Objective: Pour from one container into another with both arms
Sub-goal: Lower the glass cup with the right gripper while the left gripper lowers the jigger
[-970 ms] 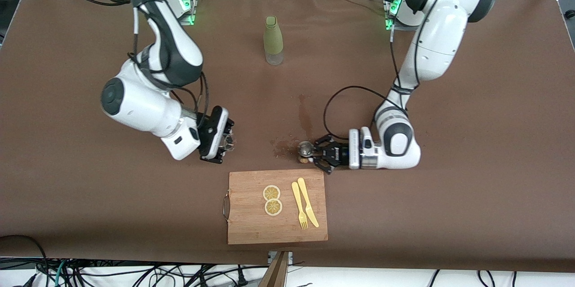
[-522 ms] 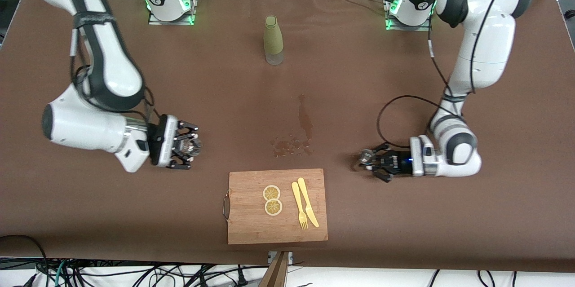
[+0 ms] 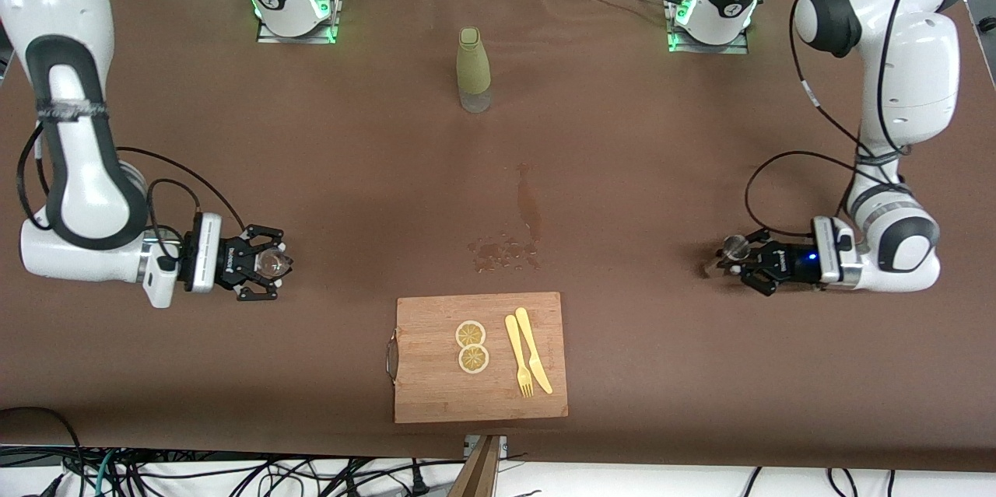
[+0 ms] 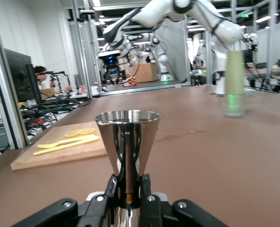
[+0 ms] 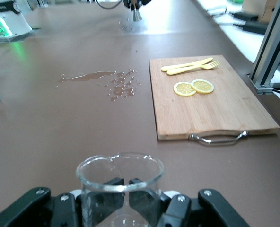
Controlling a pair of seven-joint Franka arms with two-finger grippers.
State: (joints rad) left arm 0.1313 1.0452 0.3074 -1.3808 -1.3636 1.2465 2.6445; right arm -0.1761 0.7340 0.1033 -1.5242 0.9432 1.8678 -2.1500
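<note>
My left gripper (image 3: 738,261) is shut on a steel jigger (image 3: 732,247), held upright low over the table toward the left arm's end. The left wrist view has the jigger (image 4: 127,135) straight ahead, pinched at its waist by the left gripper (image 4: 127,187). Toward the right arm's end, my right gripper (image 3: 270,267) is shut on a clear glass beaker (image 3: 272,259), tilted toward the middle and held higher over the table. The beaker (image 5: 119,182) looks empty in the right wrist view, with the right gripper (image 5: 130,185) seen through its wall.
A green bottle (image 3: 473,69) stands mid-table near the bases. A wet spill (image 3: 510,248) marks the cloth at the middle. Nearer the front camera lies a wooden cutting board (image 3: 436,380) with two lemon slices (image 3: 471,346), a fork (image 3: 518,357) and a knife (image 3: 534,351).
Both arms have swung away from the middle of the table, each toward its own end, carrying the jigger and the beaker apart. The spill stays where they were.
</note>
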